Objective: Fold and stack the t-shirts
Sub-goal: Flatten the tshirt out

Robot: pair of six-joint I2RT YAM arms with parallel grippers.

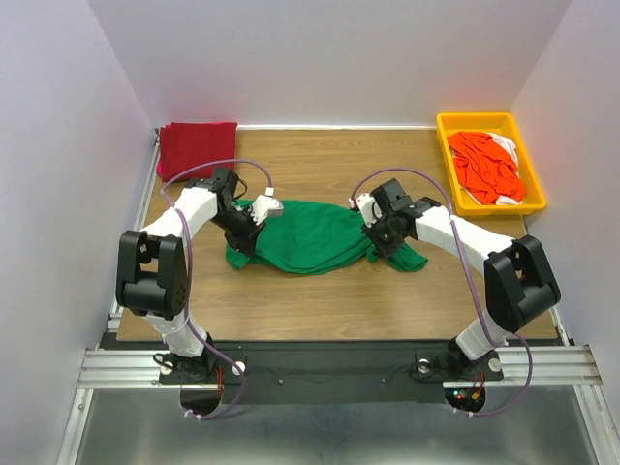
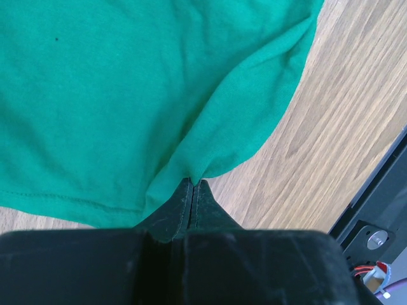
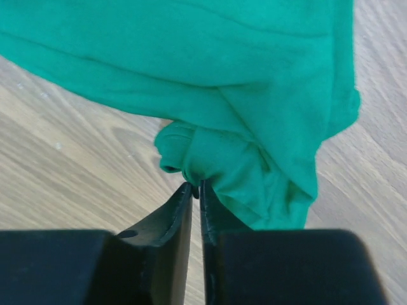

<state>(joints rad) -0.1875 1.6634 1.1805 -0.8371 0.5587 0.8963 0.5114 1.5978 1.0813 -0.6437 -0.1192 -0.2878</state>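
Pinching only thin folds of the green t-shirt (image 1: pixel 315 237) in the clamped left gripper (image 2: pixel 193 186) and right gripper (image 3: pixel 196 188), we risk cloth slipping free under tension.

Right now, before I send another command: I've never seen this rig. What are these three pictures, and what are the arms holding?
These are two robot arms bolted side by side at the near edge, each ending in a two-finger gripper. The wide picture looks down from above and behind them. The other two come from cameras on the wrists; the dark wedges at the bottom are that arm's own gripper. On the wooden table lies a bunched green t-shirt. The left gripper pinches its left edge, the right gripper a wadded fold at its right end. A dark red t-shirt lies folded in the far left corner. A yellow tray at the far right holds orange-red and white shirts.
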